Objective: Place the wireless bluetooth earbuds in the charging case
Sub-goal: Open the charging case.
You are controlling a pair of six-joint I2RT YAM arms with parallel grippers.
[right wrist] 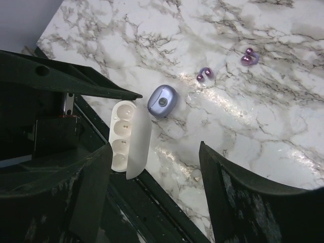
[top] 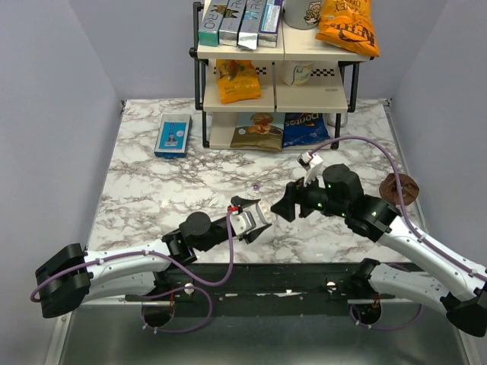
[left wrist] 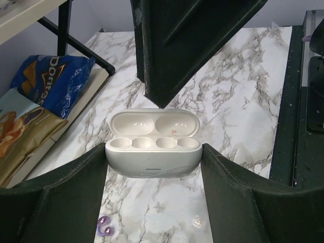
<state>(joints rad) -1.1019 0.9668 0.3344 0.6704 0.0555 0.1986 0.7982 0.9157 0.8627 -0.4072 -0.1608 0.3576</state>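
The charging case [left wrist: 152, 158] is creamy white; the earbuds [right wrist: 205, 75] glossy purple; the oval pebble [right wrist: 162, 100] lavender-blue with a darker middle; the table [top: 152, 190] white marble, grey-veined.

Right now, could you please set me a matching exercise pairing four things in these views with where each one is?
Things:
1. charging case
2. earbuds
3. blue box
4. Doritos bag

Places:
A. lowest shelf of the rack
B. flat on the table, left of the rack
C. open, gripped by the left end effector
D. loose mid-table

Pairs: 1-C, 2-D, 3-B, 4-A
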